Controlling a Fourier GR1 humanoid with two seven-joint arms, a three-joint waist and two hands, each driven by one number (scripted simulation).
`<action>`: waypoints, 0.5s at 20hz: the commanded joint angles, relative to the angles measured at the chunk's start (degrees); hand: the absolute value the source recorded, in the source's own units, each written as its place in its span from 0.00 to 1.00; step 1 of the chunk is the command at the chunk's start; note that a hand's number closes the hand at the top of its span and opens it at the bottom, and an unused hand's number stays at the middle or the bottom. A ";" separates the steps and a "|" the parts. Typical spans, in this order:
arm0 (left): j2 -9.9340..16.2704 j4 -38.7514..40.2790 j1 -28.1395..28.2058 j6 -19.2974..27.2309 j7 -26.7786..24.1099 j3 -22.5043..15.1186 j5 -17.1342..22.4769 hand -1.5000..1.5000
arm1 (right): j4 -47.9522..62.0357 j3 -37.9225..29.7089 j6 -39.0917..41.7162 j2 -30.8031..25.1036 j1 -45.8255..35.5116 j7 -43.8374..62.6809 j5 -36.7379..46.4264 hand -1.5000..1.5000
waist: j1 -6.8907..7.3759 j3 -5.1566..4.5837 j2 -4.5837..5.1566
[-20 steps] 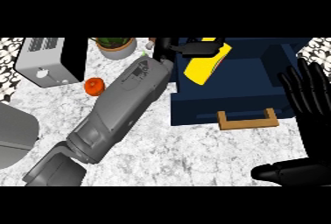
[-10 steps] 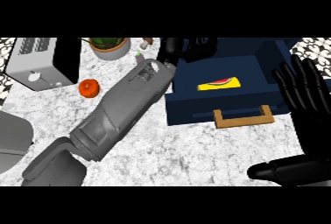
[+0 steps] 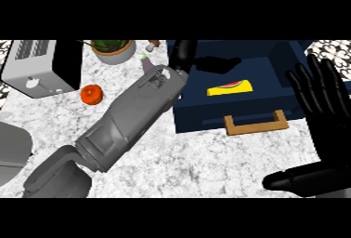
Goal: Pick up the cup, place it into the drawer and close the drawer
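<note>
One yellow cup lies in the drawer, below the left hand.

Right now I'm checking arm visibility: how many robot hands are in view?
2: the left hand above the drawer's far edge; the right hand open at the right edge.

Yellow cup inside open drawer
</note>
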 commanded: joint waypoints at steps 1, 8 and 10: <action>0.00 -0.95 -0.27 -1.34 -2.71 0.58 3.29 0.00 | -0.33 0.05 -0.28 0.80 -0.22 0.15 -1.21 0.00 | 0.08 -0.03 -0.01; 0.00 -5.64 -0.60 -4.53 -7.96 4.57 7.97 0.00 | -3.55 0.38 0.57 0.10 1.49 4.70 -5.11 0.00 | 3.57 -0.09 -1.11; 0.00 -6.02 0.31 -5.21 -7.22 5.91 9.52 0.00 | -5.21 -1.73 0.92 -0.65 2.71 4.22 -6.70 0.00 | 3.90 -0.08 -1.24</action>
